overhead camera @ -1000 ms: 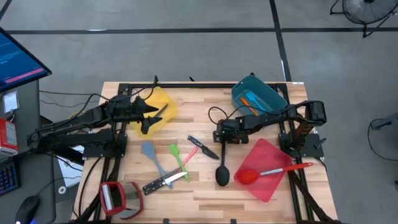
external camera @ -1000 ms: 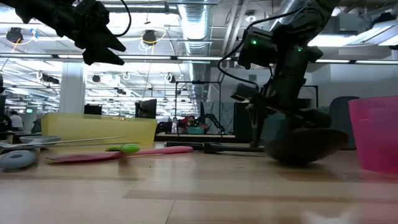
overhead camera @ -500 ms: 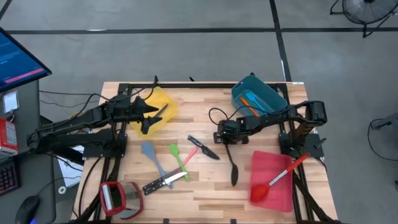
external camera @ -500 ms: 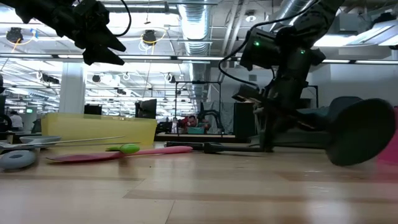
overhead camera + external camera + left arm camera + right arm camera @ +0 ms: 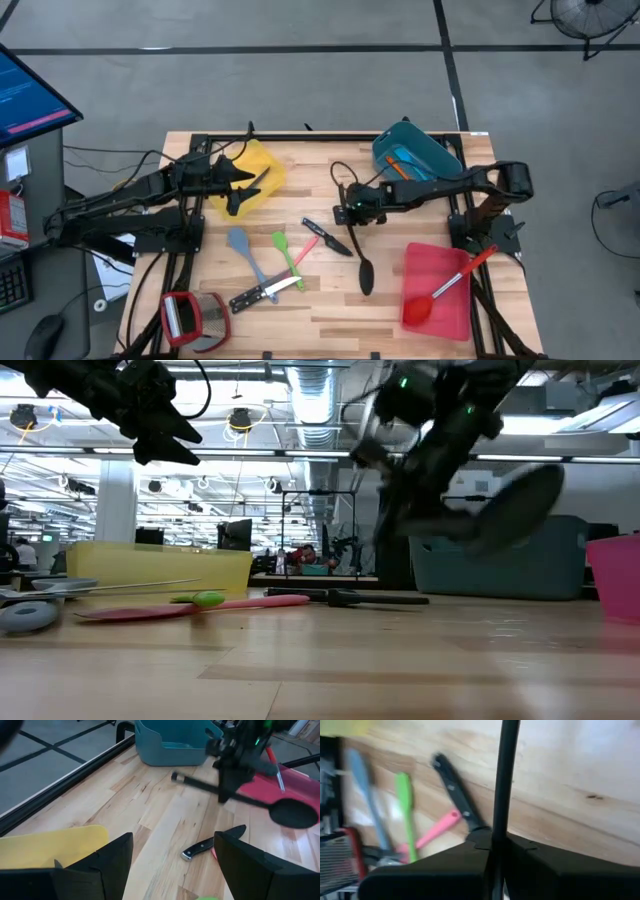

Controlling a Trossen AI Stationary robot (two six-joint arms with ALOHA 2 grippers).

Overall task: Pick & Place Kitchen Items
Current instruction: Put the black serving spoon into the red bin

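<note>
You have bare wooden tabletop [image 5: 330,300] along the near edge, between the red-framed grey flat object [image 5: 192,316] and the red plastic bin [image 5: 437,285]. The black-handled knife [image 5: 328,238], pink spatula [image 5: 306,249] and green spatula [image 5: 286,257] clutter the middle.

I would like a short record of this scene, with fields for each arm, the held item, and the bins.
right gripper: shut on the black ladle, lifted off the table
left gripper: open, above the yellow bin
red bin: holds a red spoon
teal bin: holds an orange utensil
</note>
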